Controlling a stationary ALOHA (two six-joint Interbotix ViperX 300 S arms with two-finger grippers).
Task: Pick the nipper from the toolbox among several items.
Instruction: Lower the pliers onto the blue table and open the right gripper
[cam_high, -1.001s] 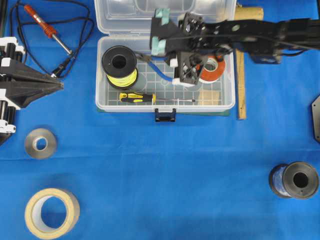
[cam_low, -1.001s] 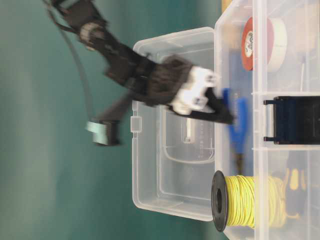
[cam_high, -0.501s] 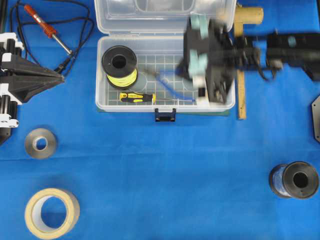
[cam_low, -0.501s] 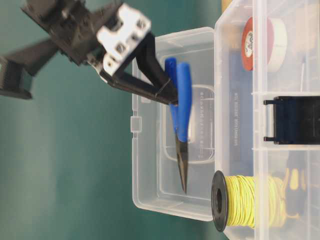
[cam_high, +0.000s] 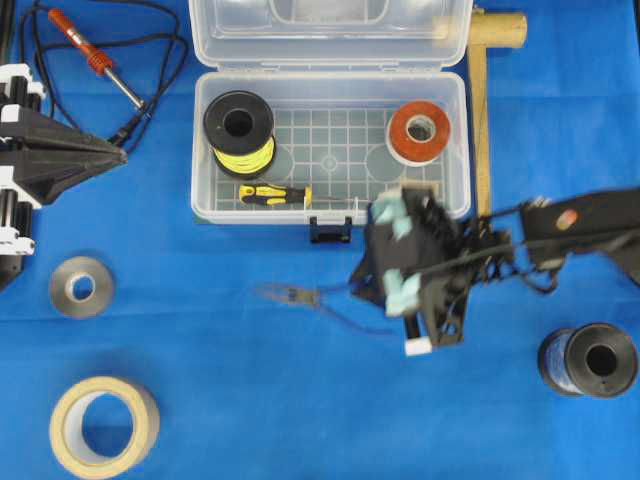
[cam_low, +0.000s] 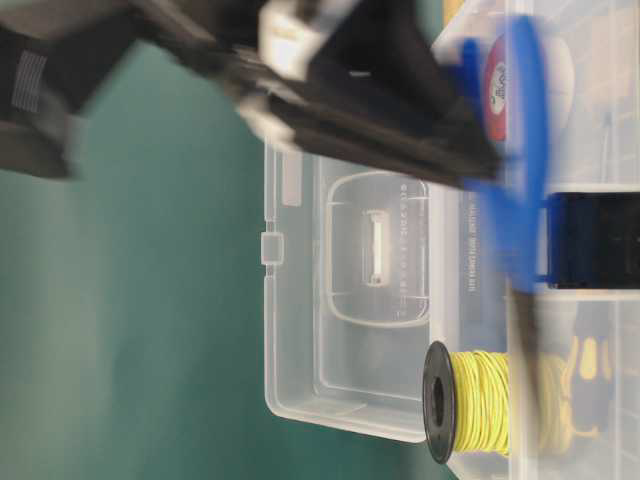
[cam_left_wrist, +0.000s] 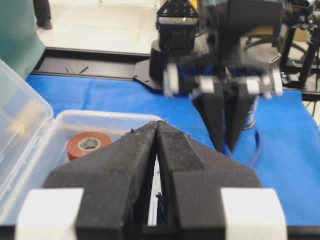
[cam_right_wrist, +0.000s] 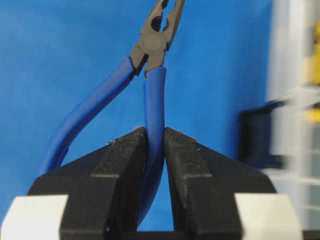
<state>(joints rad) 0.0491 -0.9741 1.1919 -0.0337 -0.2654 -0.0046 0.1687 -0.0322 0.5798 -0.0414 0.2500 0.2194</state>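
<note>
My right gripper (cam_high: 368, 292) is shut on one blue handle of the nipper (cam_high: 305, 297) and holds it over the blue cloth, just in front of the toolbox (cam_high: 330, 213). In the right wrist view the pads (cam_right_wrist: 135, 150) clamp that handle, and the nipper (cam_right_wrist: 156, 42) points its dark jaws away. The other handle hangs free. The yellow wire spool (cam_high: 239, 130), tape roll (cam_high: 417, 133) and screwdriver (cam_high: 275, 195) lie in the box. The tan block is hidden. My left gripper (cam_high: 120, 155) is shut and empty at the left, and its shut tips also show in the left wrist view (cam_left_wrist: 159, 125).
A red soldering iron (cam_high: 95, 55) with a black cord lies at the back left. A metal roll (cam_high: 81, 287) and a masking tape roll (cam_high: 104, 426) lie at the front left. A black spool (cam_high: 590, 360) stands at the front right. A wooden stick (cam_high: 482, 130) lies right of the box.
My right gripper has lifted the nipper out of the toolbox and carried it forward over the front wall to the cloth. The left arm has not moved.
</note>
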